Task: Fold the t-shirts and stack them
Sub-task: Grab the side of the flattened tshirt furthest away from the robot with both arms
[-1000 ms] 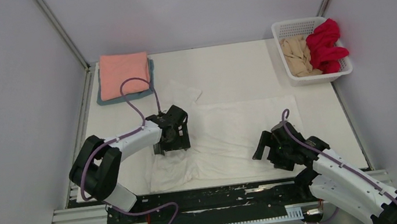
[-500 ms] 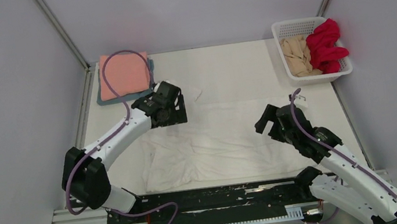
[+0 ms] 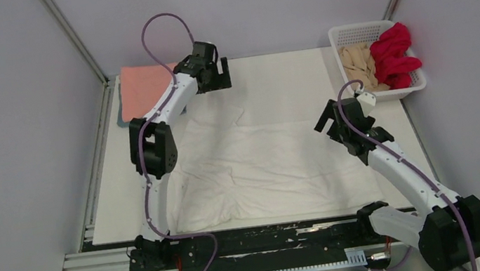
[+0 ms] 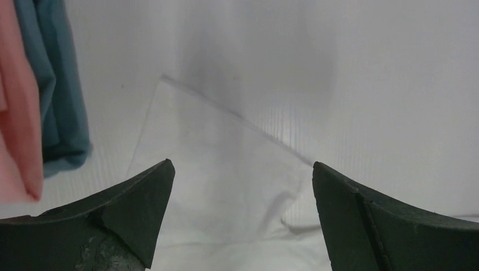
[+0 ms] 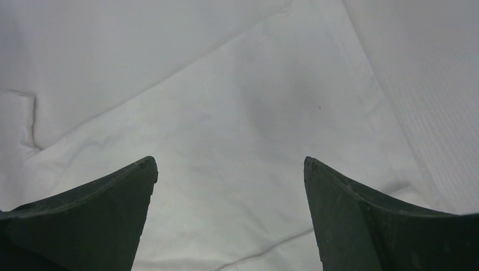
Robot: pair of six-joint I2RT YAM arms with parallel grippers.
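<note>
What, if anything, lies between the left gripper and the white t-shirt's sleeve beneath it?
Nothing visible. The left gripper, jaws open, looks straight onto the white t-shirt's sleeve. The folded pink t-shirt and grey-blue t-shirt lie off to the side, clear of that path.

Wrinkled white t-shirt (image 3: 277, 166), flat, unfolded

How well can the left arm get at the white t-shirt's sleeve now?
Probably yes: the open left claw hangs over the white t-shirt's sleeve, with nothing between them; the folded stack lies off to one side.
</note>
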